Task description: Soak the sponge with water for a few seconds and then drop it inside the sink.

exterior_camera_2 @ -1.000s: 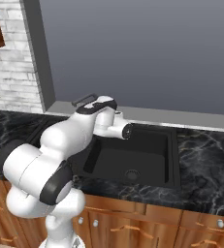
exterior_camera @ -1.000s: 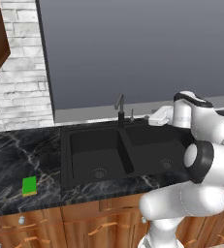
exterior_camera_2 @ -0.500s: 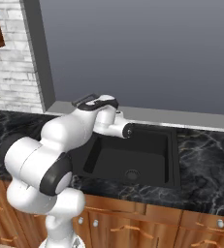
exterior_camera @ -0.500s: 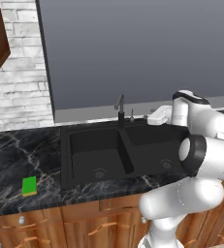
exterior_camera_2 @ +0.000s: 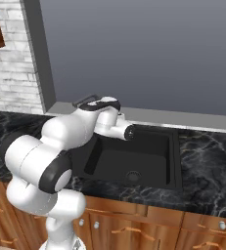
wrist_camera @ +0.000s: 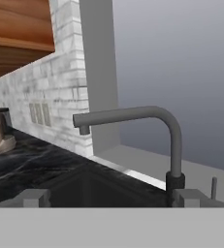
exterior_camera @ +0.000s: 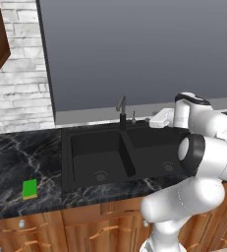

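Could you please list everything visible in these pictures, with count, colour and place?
Flat rectangular sponge: one, green with yellow underside, on the counter left of the sink.
Matte double-basin sink: one, black, set in the counter.
Slim curved faucet: one, dark grey, behind the sink divider; no water running.
Marble counter: one, black with white veins.
Wooden cabinets: brown, below the counter.
Brick wall: white, left of the window.
Tool: one, open, facing the faucet, holding nothing.
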Controlling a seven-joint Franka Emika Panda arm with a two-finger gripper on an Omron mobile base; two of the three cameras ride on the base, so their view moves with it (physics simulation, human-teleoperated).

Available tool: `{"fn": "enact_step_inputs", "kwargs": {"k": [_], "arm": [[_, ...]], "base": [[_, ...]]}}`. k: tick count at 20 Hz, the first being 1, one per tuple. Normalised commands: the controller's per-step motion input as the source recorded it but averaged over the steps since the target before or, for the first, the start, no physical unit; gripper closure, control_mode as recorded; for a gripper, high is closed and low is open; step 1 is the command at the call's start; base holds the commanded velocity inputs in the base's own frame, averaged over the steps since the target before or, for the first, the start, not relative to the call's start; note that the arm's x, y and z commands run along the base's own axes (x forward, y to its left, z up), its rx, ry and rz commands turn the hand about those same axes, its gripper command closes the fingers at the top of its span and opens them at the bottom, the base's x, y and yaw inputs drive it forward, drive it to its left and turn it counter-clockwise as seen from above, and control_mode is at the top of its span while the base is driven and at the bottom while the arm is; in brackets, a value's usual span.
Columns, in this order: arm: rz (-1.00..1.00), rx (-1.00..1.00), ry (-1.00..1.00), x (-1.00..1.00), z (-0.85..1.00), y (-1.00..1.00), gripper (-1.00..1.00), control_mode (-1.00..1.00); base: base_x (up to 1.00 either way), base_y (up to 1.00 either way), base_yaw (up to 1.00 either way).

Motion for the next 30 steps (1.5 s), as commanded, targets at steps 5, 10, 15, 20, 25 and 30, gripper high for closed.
{"fn": "enact_step_inputs", "kwargs": {"k": [5,10,15,20,25,30], "arm": [[0.0,0.0,0.0,0.0,-0.03,0.0,-1.0,-1.0],[-0.03,0.0,0.0,0.0,-0.1,0.0,-1.0,-1.0],[-0.09,0.0,0.0,0.0,-0.06,0.0,-1.0,-1.0],[-0.07,0.0,0.0,0.12,0.0,0.01,-1.0,-1.0],[-0.03,-0.02,0.0,0.29,-0.02,0.06,-1.0,-1.0],[-0.02,-0.01,0.0,0.25,-0.15,0.03,-1.0,-1.0]], "base": [[0.0,0.0,0.0],[0.0,0.0,0.0],[0.0,0.0,0.0],[0.0,0.0,0.0],[0.0,0.0,0.0],[0.0,0.0,0.0]]}}
